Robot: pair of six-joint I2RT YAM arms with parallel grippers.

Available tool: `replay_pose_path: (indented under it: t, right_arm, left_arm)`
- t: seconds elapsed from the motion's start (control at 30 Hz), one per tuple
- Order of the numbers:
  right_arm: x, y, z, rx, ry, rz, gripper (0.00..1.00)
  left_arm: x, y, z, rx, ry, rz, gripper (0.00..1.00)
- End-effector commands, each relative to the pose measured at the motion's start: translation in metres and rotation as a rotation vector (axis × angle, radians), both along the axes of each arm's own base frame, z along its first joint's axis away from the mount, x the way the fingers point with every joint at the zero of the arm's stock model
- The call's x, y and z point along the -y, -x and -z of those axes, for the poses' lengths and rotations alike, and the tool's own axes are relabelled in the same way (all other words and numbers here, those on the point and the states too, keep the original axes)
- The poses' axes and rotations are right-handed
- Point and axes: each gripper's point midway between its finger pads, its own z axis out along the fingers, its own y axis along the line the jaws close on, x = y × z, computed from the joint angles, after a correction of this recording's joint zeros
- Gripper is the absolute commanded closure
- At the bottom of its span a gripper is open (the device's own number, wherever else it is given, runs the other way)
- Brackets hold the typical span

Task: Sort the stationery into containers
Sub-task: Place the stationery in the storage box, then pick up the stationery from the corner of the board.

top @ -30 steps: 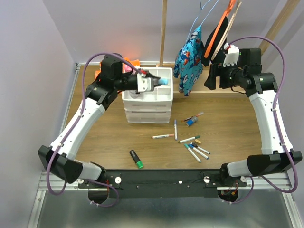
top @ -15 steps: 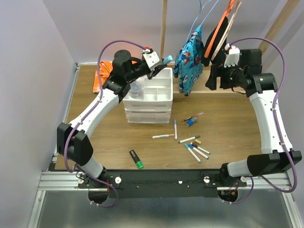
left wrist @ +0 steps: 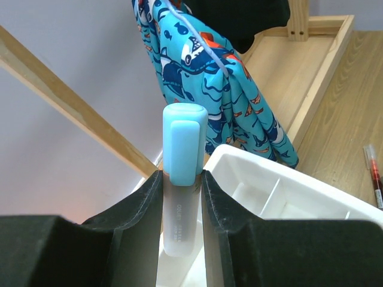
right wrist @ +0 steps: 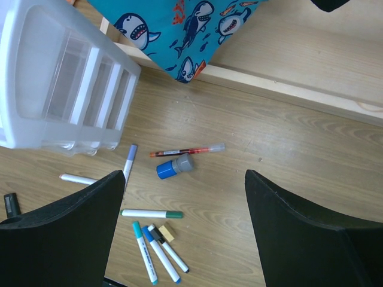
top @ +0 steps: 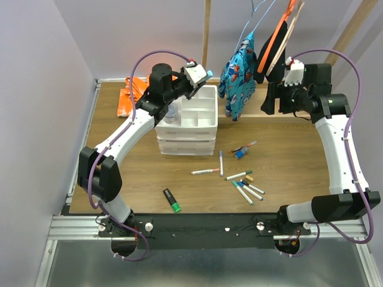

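I work in a robot lab cell, not a home or an office. My left arm and right arm are bolted to a metal rail at the near edge of the table, with purple cables looped along them. Plain lilac walls close the table in. What lies here looks like a staged set: a drawer unit, loose markers, a shark-print cloth hanging by a wooden frame, and an orange cloth in the far corner.
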Motion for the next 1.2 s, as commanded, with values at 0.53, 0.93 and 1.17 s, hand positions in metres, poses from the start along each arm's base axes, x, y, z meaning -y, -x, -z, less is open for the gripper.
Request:
replay_pose_path:
  t: [0.53, 0.93, 1.17]
  right_arm:
    - [0.002, -0.002, -0.005, 0.027, -0.004, -0.003, 0.11]
    - [-0.002, 0.011, -0.006, 0.031, -0.013, -0.037, 0.11]
    - [-0.003, 0.009, -0.006, 0.033, -0.014, -0.042, 0.11]
  left_arm:
    - [-0.013, 0.048, -0.078, 0.134, 0.121, 0.018, 0.45]
    - [-0.057, 0.272, 0.011, -0.034, -0.360, 0.747, 0.28]
    - [-0.102, 0.329, 0.128, -0.107, -0.766, 1.055, 0.33]
